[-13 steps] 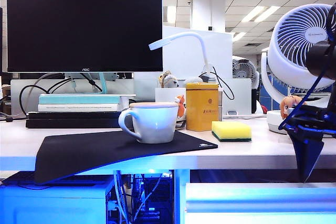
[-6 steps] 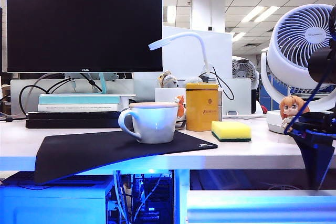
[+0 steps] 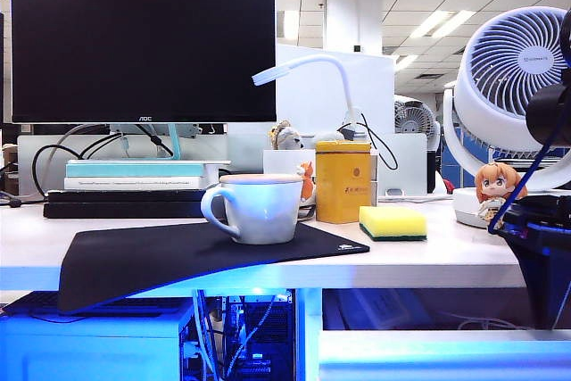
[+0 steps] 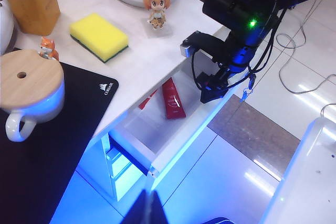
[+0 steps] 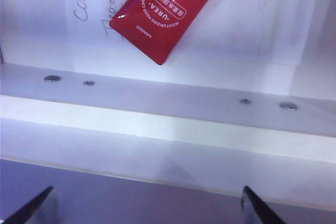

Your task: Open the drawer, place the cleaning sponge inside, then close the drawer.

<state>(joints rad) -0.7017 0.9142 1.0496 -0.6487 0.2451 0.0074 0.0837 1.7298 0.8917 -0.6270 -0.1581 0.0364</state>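
The yellow cleaning sponge (image 3: 393,222) (image 4: 98,36) with its green underside lies flat on the white desk, to the right of the cup. The drawer (image 4: 178,129) under the desk's right part stands pulled out; its white front (image 3: 437,354) (image 5: 157,145) glows blue. Inside it lies a red hand-cream tube (image 5: 168,9) (image 4: 172,99). My right gripper (image 5: 147,211) (image 3: 544,305) (image 4: 212,90) is open at the drawer front's top edge, holding nothing. My left gripper (image 4: 148,208) hangs shut and empty in front of the desk, far from the sponge.
A white cup with a wooden lid (image 3: 257,207) stands on a black mouse mat (image 3: 178,256). A yellow tin (image 3: 343,182) is behind the sponge. A figurine (image 3: 493,189) and white fan (image 3: 513,69) are at the right. Monitor (image 3: 143,42) behind.
The drawer front has slid further out toward the camera. My right gripper shifted at the right edge, uncovering the figurine. The sponge has not moved.
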